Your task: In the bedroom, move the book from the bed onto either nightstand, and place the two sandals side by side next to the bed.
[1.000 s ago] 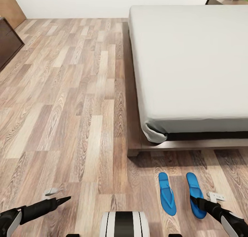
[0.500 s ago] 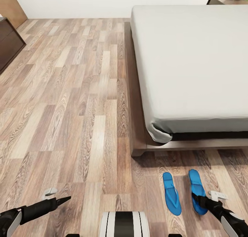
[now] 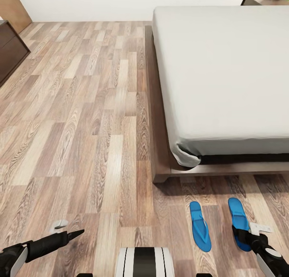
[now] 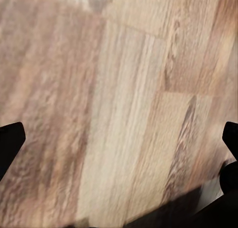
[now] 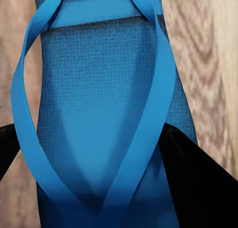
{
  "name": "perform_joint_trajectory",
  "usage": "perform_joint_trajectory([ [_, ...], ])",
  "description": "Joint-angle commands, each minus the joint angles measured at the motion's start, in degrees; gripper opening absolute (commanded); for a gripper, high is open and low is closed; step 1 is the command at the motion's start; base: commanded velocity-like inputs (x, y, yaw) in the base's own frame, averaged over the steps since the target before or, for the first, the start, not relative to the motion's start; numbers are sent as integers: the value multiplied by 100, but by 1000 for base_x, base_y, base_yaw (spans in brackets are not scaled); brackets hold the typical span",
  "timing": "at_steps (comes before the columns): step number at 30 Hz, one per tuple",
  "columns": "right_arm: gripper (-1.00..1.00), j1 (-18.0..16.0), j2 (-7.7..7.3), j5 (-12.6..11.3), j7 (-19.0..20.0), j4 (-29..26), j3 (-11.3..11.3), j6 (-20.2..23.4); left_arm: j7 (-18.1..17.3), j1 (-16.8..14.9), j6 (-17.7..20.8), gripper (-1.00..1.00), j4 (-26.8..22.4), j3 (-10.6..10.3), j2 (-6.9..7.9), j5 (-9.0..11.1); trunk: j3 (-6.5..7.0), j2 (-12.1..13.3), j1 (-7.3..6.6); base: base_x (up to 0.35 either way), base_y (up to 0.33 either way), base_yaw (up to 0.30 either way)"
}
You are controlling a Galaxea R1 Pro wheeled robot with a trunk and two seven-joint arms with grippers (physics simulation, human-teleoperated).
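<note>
On the wood-plank floor (image 3: 80, 120) just off the foot corner of the bed (image 3: 224, 76), your right jaws (image 3: 242, 233) sit on the toe half of the right sandal (image 3: 239, 220), their dark fingers (image 5: 198, 183) flanking its straps, though you cannot tell whether they pinch it. The left sandal (image 3: 200, 225) lies nearby to their left, parallel, with a strip of floor between. Your left jaws (image 3: 74, 234) hang over bare planks well apart from both sandals, fingers (image 4: 11, 143) spread wide.
</note>
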Motion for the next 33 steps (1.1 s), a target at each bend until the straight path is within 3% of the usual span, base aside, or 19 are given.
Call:
perform_joint_trajectory([
  [1,-100,-2,7,-62,7,5,8,-21,-16,-1,54,100,1,10,-2,24,-3,-1,-1,0,0,0],
  [4,-100,-2,71,2,3,35,21,-26,-16,-1,53,100,1,10,-4,24,-3,-1,-1,0,0,0],
  [7,-100,-2,180,373,-2,111,26,-32,-16,-1,54,100,1,10,-5,24,-3,-1,-1,0,5,0],
  [11,-100,-2,200,519,2,124,23,-33,-16,-3,56,100,1,10,-5,24,-3,-1,-1,0,166,0],
  [33,-100,-2,200,546,6,111,10,-33,-16,-2,55,100,1,10,-12,24,-3,-1,-1,31,70,0],
])
